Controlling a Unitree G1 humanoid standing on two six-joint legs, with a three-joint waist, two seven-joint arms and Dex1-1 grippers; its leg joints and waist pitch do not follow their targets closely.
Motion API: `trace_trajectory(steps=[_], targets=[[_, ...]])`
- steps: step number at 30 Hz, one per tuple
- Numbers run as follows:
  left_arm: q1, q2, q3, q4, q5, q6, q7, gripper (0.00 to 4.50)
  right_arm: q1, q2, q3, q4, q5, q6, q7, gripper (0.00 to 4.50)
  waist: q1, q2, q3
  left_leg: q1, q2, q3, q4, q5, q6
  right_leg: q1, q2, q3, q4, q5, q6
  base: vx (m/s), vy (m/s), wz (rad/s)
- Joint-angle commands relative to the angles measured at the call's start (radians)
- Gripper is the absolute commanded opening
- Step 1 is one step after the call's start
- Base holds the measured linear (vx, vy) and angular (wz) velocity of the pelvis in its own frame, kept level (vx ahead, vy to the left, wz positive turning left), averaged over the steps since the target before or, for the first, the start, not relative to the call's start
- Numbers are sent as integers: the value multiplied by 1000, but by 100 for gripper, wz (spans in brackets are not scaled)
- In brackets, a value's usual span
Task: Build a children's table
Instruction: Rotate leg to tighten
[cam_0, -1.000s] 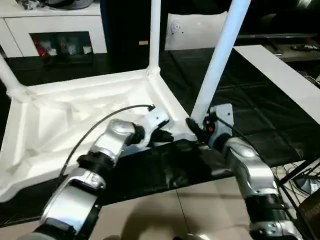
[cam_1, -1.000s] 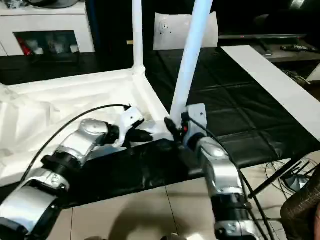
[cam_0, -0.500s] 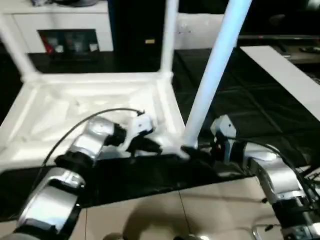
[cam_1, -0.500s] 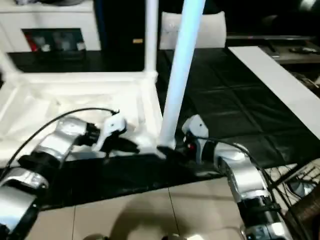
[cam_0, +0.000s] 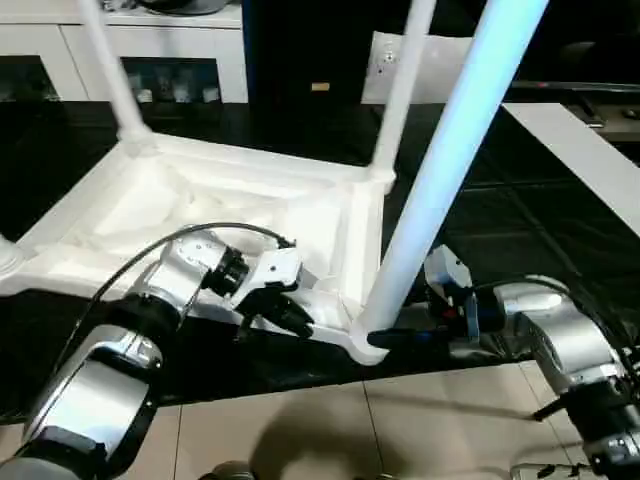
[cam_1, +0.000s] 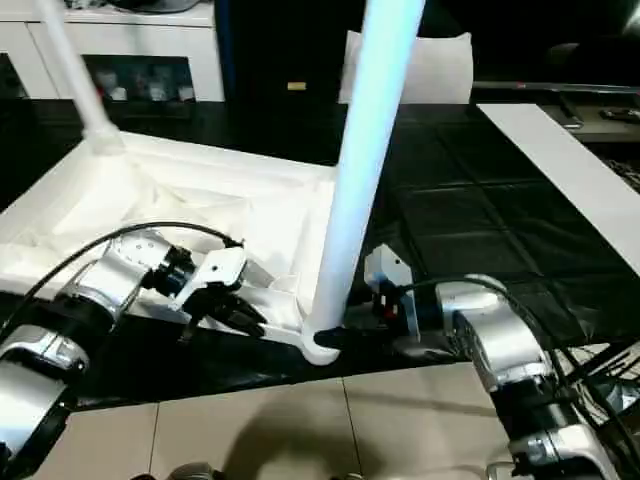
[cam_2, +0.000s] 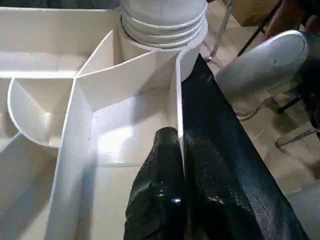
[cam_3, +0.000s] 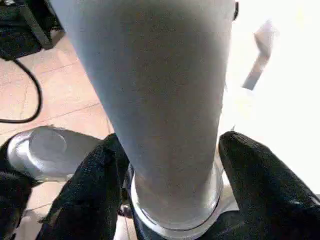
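While my left fingers (cam_2: 167, 165) pinch the tabletop (cam_0: 250, 205) rim and my right fingers (cam_3: 260, 170) clasp the leg (cam_0: 440, 190), twisting could tip it.

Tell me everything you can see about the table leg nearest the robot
The nearest leg is a long, smooth, white plastic-looking tube, standing slightly tilted in the near corner socket of the upturned tabletop. Ribbed rings mark its base. The right end effector straddles its foot, one black finger on each side.
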Motion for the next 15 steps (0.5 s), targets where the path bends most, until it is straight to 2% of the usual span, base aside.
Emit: trace_trajectory(steps=[1,3,11,15], targets=[[-25,-7,-34,-7,7,-21,-36,0,-14,-17,14,2,16,7,23,274,-5,-2,-65,7,30,1,-66,-205,38,51,-76,47,-78,-292,-185,0,0,0],[-28,-7,-39,-2,5,-25,-36,0,-16,-19,19,0,20,16,37,243,-4,-2,-66,6,29,2,-64,-197,41,53,-75,47,-76,-270,-191,0,0,0],[-32,-13,-35,20,7,-37,-36,0,-14,-12,31,1,21,27,61,204,-2,-1,-64,8,30,1,-66,-217,32,51,-76,46,-80,-311,-182,0,0,0],[-22,-33,0,9,-17,21,-15,0,7,5,15,-34,51,94,25,198,-2,-2,-66,7,29,1,-65,-205,33,52,-75,46,-79,-301,-184,0,0,0]])
